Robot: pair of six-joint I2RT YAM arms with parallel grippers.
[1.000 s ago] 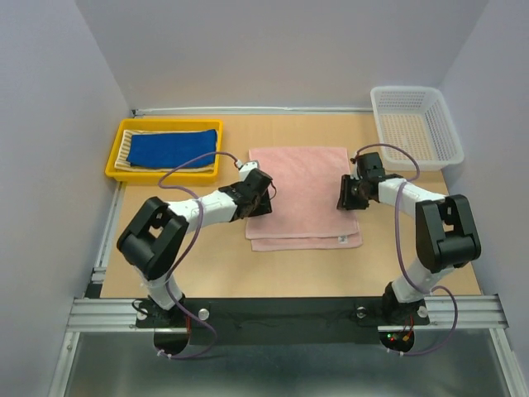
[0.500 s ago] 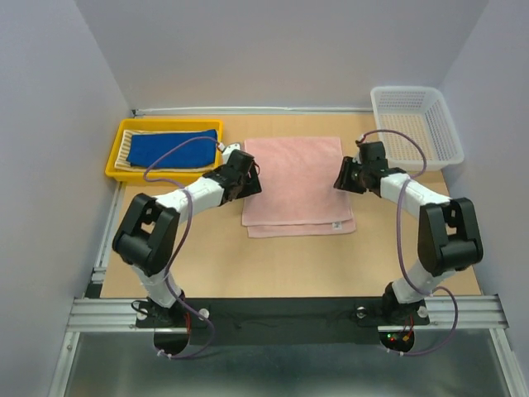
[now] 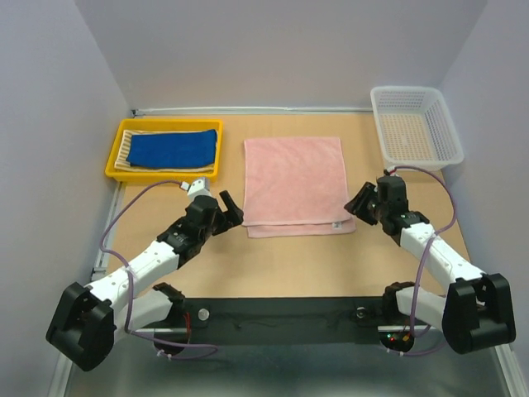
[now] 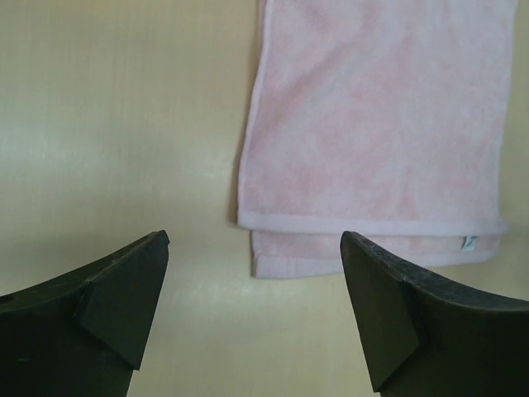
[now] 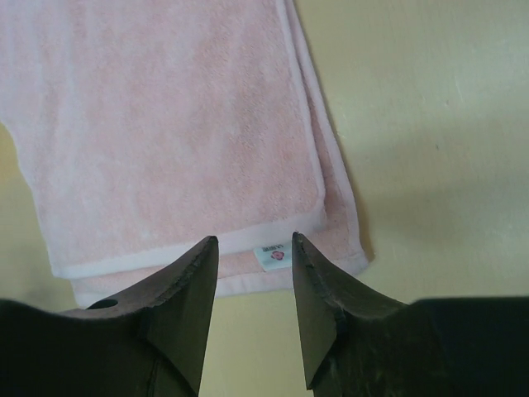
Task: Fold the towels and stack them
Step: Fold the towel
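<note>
Pink terry, pale and softly napped: the pink towel [image 3: 294,184] lies flat on the wooden table [image 3: 289,265], folded into a neat two-layer rectangle. Its upper layer stops a little short, so a narrow strip of the lower layer and both hems show along the near edge. A small white label [image 5: 273,256] with a tiny red mark sits on that strip, close to the near right corner. Left of the pink towel and slightly farther back stands a yellow tray [image 3: 110,169]; in it the blue towel [image 3: 173,150] lies folded on top of the striped towel [image 3: 126,149], of which only a cream-and-yellow margin shows at the left side and along the near and far edges. Right of the pink towel and farther back is a white mesh basket [image 3: 413,89]. The left gripper [image 4: 254,237] hovers just off the pink towel's near left corner, clear of the cloth, its jaws spread wide and gripping nothing. The right gripper [image 5: 254,240] hangs near the near right corner — its jaws stand only a narrow gap apart, with the label visible through that gap, and no cloth is pinched between them.
</note>
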